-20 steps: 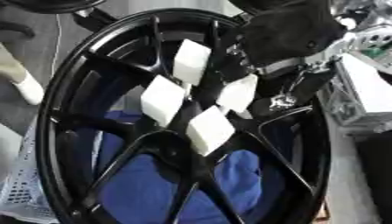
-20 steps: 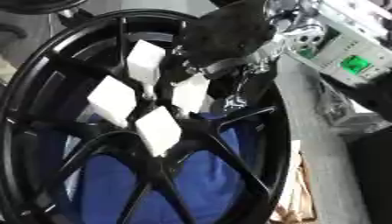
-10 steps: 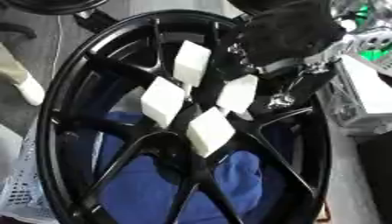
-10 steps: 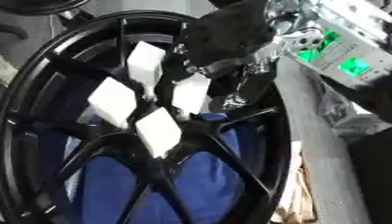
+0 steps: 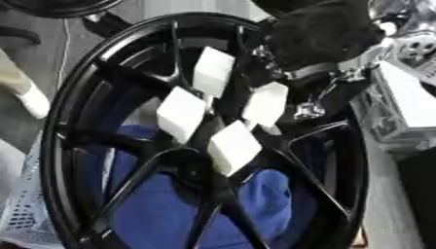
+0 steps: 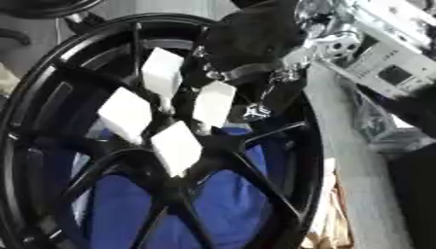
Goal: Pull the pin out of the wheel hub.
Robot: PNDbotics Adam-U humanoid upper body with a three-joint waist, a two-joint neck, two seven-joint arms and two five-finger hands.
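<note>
A big black wheel hub (image 5: pixel 60 121) stands tilted and fills both views. Several white rectangular blocks sit around its centre: one at the top (image 5: pixel 213 71), one on the left (image 5: pixel 180 113), one on the right (image 5: pixel 265 103) and one lower down (image 5: pixel 234 146). My right hand (image 5: pixel 319 36), black with silver parts, comes in from the upper right and lies over the hub's upper-right spokes, just above and right of the right block. A small silver piece (image 5: pixel 308 111) hangs below the hand, beside that block. Whether the hand touches a block is hidden. My left hand shows in neither view.
Blue cloth (image 5: pixel 170 214) shows behind the lower spokes. A grey metal device (image 6: pixel 391 58) and frame stand right of the wheel. A white mesh basket (image 5: pixel 21 214) sits at the lower left, and a pale object (image 5: pixel 26 95) at the left edge.
The right hand has stayed at the hub's upper right, and the blocks have not moved. Only the view has shifted slightly.
</note>
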